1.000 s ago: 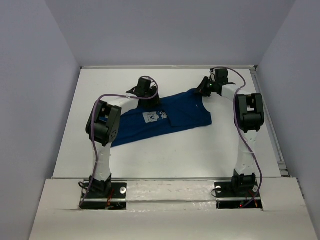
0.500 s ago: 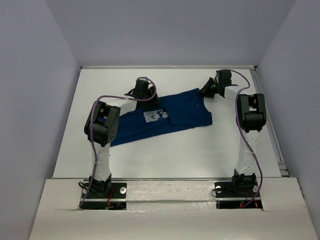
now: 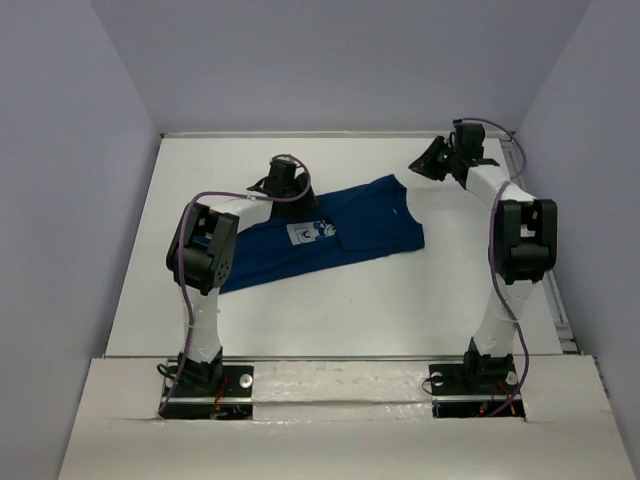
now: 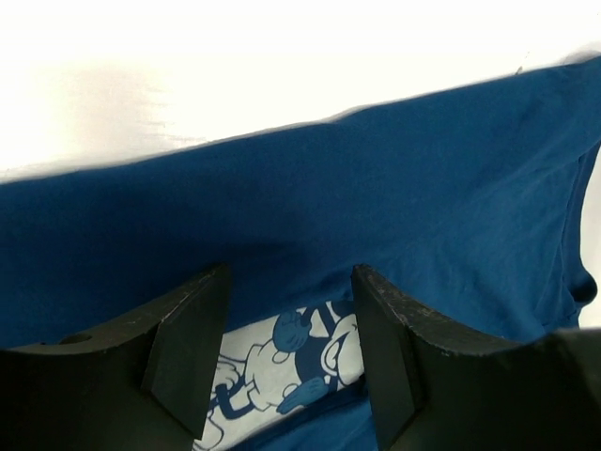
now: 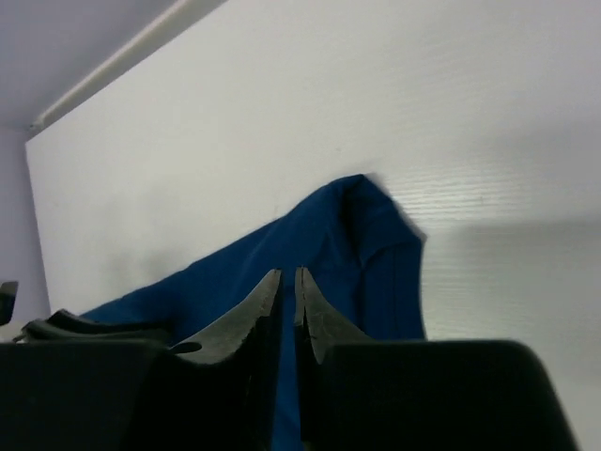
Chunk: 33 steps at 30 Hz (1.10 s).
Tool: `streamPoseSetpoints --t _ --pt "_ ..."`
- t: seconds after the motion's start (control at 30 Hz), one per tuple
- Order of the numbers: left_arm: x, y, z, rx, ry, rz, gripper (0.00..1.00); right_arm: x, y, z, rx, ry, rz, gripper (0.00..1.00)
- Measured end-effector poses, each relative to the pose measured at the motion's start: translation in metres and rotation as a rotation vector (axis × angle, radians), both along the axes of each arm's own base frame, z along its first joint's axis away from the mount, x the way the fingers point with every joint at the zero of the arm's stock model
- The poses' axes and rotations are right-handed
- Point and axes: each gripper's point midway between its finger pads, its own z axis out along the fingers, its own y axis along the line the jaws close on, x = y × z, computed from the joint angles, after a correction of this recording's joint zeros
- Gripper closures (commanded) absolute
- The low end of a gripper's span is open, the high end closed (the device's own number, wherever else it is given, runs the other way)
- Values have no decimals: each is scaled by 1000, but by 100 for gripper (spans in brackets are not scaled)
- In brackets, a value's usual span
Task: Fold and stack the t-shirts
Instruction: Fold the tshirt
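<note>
On the left, the left gripper has hardly been moved over the last second. It is held over the far edge of the t-shirt with its fingers spread wide, and the pale print is seen between them. No cloth is gripped.

The dark blue shirt is laid in a slanted band across the middle of the table, where it was a second ago.

On the right, the right gripper has been drawn back from the shirt's far right corner toward the table's far right side. Its fingers are pressed almost together, apparently on nothing, though the slit is too thin for certainty.

That corner is judged released, and another fold is still needed.
</note>
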Motion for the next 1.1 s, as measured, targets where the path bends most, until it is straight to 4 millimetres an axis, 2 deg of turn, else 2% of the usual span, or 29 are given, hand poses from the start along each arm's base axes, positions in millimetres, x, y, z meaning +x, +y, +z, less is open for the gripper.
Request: streamPoseSetpoints --t 0.07,0.1,0.17,0.2,0.23,0.3,0.37,0.43,0.57,0.67,0.73,0.77,0.8,0.83,0.87,0.9,0.93,1.0,1.03,1.07,1.1 --pt "-2 1 2 3 4 -1 45 -3 5 21 2 -38 12 100" --pt "-2 2 3 5 3 -1 45 -4 14 32 8 -63 31 100" --pt "-2 3 6 8 1 -3 45 -5 32 39 23 -78 73 100" --pt "-2 4 6 8 1 -2 45 -7 48 38 31 -76 106 100" --pt "-2 4 7 8 0 -2 45 -9 66 33 48 -63 144 100" --pt "-2 5 7 10 1 -2 45 -8 83 23 66 -47 180 100" --pt "-3 5 6 12 6 -2 45 -8 106 2 99 -5 221 100" --pt "-3 6 5 14 6 -1 45 -9 118 -32 118 63 234 100" --pt "-5 9 3 31 16 0 45 -9 109 -81 128 167 183 100" --pt "-6 13 0 45 23 5 45 -3 89 -87 162 192 120 100" --pt "-6 15 0 52 24 9 45 5 75 -85 172 178 85 88" --pt "-7 16 0 56 23 10 45 10 65 -84 173 168 62 80" --pt "-9 17 0 59 24 10 45 13 59 -82 179 161 52 55" --pt "-11 19 2 62 25 10 45 15 53 -80 182 155 43 41" --pt "-12 20 4 64 25 11 45 18 47 -76 189 153 37 20" --pt "-12 20 8 62 19 11 45 19 46 -74 199 152 41 19" --pt "-12 20 13 59 10 10 45 22 44 -66 205 136 53 10" --pt "-12 21 29 52 -14 9 45 27 50 -45 221 108 95 9" --pt "-11 20 40 46 -34 8 45 28 52 -34 223 84 110 12" --pt "-11 20 51 40 -51 5 45 25 55 -26 223 72 123 21" --pt "-10 20 62 35 -71 2 45 18 57 -16 222 62 133 35"
